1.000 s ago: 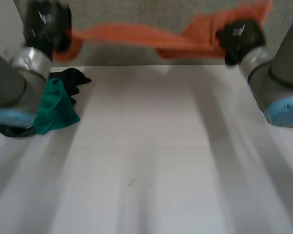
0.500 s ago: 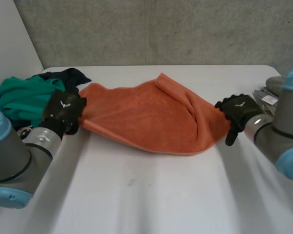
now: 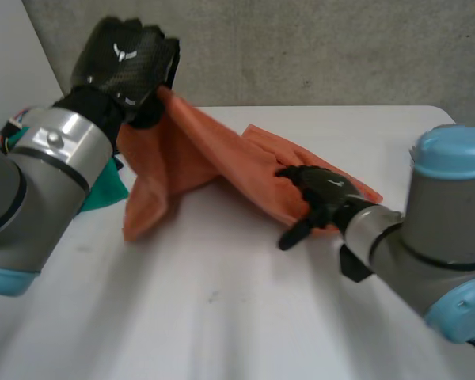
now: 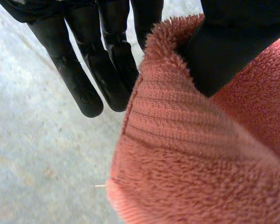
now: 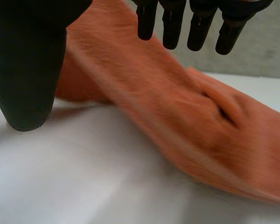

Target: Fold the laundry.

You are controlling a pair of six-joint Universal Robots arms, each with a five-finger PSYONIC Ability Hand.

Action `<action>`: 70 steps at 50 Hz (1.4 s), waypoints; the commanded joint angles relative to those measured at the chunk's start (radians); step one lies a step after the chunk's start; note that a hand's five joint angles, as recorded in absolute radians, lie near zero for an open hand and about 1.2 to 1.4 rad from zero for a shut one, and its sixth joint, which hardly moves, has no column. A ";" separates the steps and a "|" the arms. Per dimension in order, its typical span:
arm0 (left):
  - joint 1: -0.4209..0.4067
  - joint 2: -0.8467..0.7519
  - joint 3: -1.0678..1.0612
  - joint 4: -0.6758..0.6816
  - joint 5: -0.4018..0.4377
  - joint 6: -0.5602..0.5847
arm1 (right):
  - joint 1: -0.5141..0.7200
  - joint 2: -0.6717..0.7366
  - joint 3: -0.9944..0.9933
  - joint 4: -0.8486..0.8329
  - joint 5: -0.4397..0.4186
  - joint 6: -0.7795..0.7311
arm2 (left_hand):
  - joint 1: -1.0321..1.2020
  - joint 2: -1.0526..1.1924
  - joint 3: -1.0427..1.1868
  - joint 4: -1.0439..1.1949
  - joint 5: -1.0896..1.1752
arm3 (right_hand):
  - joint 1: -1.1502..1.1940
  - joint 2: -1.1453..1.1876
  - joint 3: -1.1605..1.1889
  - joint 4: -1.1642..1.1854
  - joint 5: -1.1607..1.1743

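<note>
An orange towel lies partly on the white table, and one corner of it is lifted off. My left hand is raised at the back left, shut on that corner. In the left wrist view the thumb pinches the towel against the fingers. From there the cloth hangs down and runs right along the table. My right hand hovers over the towel's right part with straight, spread fingers and holds nothing. In the right wrist view its fingers and thumb stand above the towel.
A green cloth lies at the table's left edge behind my left arm. A grey wall closes the back. Bare table stretches in front of the towel.
The towel came down from the air onto the table. The right hand has let go of its corner and moved inward over the cloth. The left hand has lifted its corner high.
</note>
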 commanded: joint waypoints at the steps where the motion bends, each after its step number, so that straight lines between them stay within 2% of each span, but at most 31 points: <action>1: -0.013 -0.001 0.127 -0.067 -0.005 0.001 | 0.090 0.130 -0.075 -0.130 0.082 0.038 | 0.231 0.198 0.202 0.192 0.244 | -0.079 -0.062 -0.051 -0.037 -0.044; 3: -0.015 0.000 0.153 -0.087 -0.014 0.001 | 0.084 0.164 -0.103 -0.135 0.131 0.026 | 0.231 0.198 0.202 0.192 0.244 | -0.079 -0.062 -0.051 -0.037 -0.044; 5: -0.018 0.002 0.181 -0.114 -0.028 0.000 | 0.063 0.218 -0.163 -0.142 0.270 -0.010 | 0.231 0.198 0.202 0.192 0.244 | -0.079 -0.062 -0.051 -0.037 -0.044; 6: -0.025 0.008 0.196 -0.133 -0.035 -0.002 | 0.055 0.229 -0.174 -0.144 0.300 -0.019 | 0.231 0.198 0.202 0.192 0.244 | -0.079 -0.062 -0.051 -0.037 -0.044; 9: -0.034 0.022 0.212 -0.154 -0.038 -0.002 | 0.012 0.275 -0.214 -0.136 0.372 -0.083 | 0.231 0.198 0.202 0.192 0.244 | 0.027 0.045 0.055 0.070 0.062; 12: -0.039 0.051 0.220 -0.170 -0.038 -0.002 | -0.046 0.293 -0.224 -0.144 0.364 -0.160 | 0.231 0.198 0.202 0.192 0.244 | 0.169 0.186 0.196 0.211 0.204; 16: -0.036 0.091 0.220 -0.171 -0.040 -0.002 | -0.114 0.316 -0.237 -0.145 0.335 -0.257 | 0.231 0.198 0.202 0.192 0.244 | 0.415 0.432 0.443 0.457 0.450; 18: -0.031 0.108 0.218 -0.173 -0.040 -0.003 | -0.143 0.318 -0.238 -0.145 0.314 -0.275 | 0.231 0.198 0.202 0.192 0.244 | 0.661 0.679 0.689 0.704 0.696; 20: -0.030 0.115 0.218 -0.173 -0.040 -0.002 | -0.169 0.312 -0.240 -0.145 0.294 -0.280 | 0.231 0.198 0.202 0.192 0.244 | 1.071 1.088 1.099 1.113 1.106; 21: -0.027 0.117 0.218 -0.176 -0.040 -0.003 | -0.198 0.307 -0.241 -0.141 0.260 -0.286 | 0.231 0.198 0.202 0.192 0.244 | 1.142 1.159 1.170 1.184 1.177; 28: -0.012 0.120 0.215 -0.185 -0.038 -0.002 | -0.283 0.238 -0.191 -0.125 0.075 -0.289 | 0.231 0.198 0.202 0.192 0.244 | 1.143 1.160 1.170 1.185 1.178; 31: 0.019 0.122 0.210 -0.209 -0.035 -0.002 | -0.321 0.179 -0.191 -0.092 0.030 -0.297 | 0.231 0.198 0.202 0.192 0.244 | 1.143 1.160 1.170 1.185 1.178; 35: 0.076 0.131 0.203 -0.262 -0.032 -0.002 | -0.382 0.050 -0.208 0.045 -0.039 -0.364 | 0.231 0.198 0.202 0.192 0.244 | 1.143 1.160 1.170 1.185 1.178; 36: 0.088 0.134 0.203 -0.274 -0.031 -0.002 | -0.408 -0.001 -0.229 0.104 -0.063 -0.419 | 0.231 0.198 0.202 0.192 0.244 | 1.143 1.160 1.170 1.185 1.178; 39: 0.143 0.137 0.200 -0.337 -0.026 0.001 | -0.441 -0.088 -0.260 0.192 -0.094 -0.519 | 0.231 0.198 0.202 0.192 0.244 | 1.143 1.160 1.170 1.185 1.178; 43: 0.217 0.135 0.195 -0.420 -0.011 0.001 | -0.485 -0.251 -0.344 0.345 -0.122 -0.741 | 0.231 0.198 0.202 0.192 0.244 | 1.143 1.160 1.170 1.185 1.178; 47: 0.286 0.119 0.171 -0.519 0.032 0.009 | -0.485 -0.311 -0.446 0.506 -0.123 -0.846 | 0.231 0.198 0.202 0.192 0.244 | 1.143 1.160 1.170 1.185 1.178; 50: 0.311 0.108 0.157 -0.550 0.069 0.008 | -0.487 -0.310 -0.500 0.604 -0.137 -0.870 | 0.231 0.198 0.202 0.192 0.244 | 1.143 1.160 1.170 1.185 1.178; 53: 0.338 0.042 0.134 -0.569 0.119 0.009 | -0.491 -0.259 -0.533 0.668 -0.143 -0.884 | 0.231 0.198 0.202 0.192 0.244 | 1.143 1.160 1.170 1.185 1.178; 58: 0.344 -0.123 0.161 -0.558 0.136 0.012 | -0.449 -0.054 -0.597 0.663 -0.114 -0.919 | 0.231 0.198 0.202 0.192 0.244 | 1.143 1.160 1.170 1.185 1.178; 61: 0.344 -0.258 0.250 -0.542 0.135 0.026 | -0.415 0.048 -0.664 0.663 -0.085 -0.921 | 0.231 0.198 0.202 0.192 0.244 | 1.143 1.160 1.170 1.185 1.178; 64: 0.334 -0.386 0.400 -0.510 0.135 0.072 | -0.390 0.192 -0.796 0.637 -0.010 -0.909 | 0.231 0.198 0.202 0.192 0.244 | 1.143 1.160 1.170 1.185 1.178; 68: 0.323 -0.518 0.624 -0.391 0.139 0.118 | -0.375 0.324 -1.035 0.522 0.068 -0.867 | 0.231 0.198 0.202 0.192 0.244 | 1.143 1.160 1.170 1.185 1.178; 69: 0.320 -0.538 0.667 -0.351 0.141 0.118 | -0.366 0.359 -1.124 0.449 0.082 -0.831 | 0.231 0.198 0.202 0.192 0.244 | 1.143 1.160 1.170 1.185 1.178; 70: 0.309 -0.570 0.742 -0.258 0.139 0.116 | -0.360 0.376 -1.166 0.406 0.088 -0.812 | 0.231 0.198 0.202 0.192 0.244 | 1.143 1.160 1.170 1.185 1.178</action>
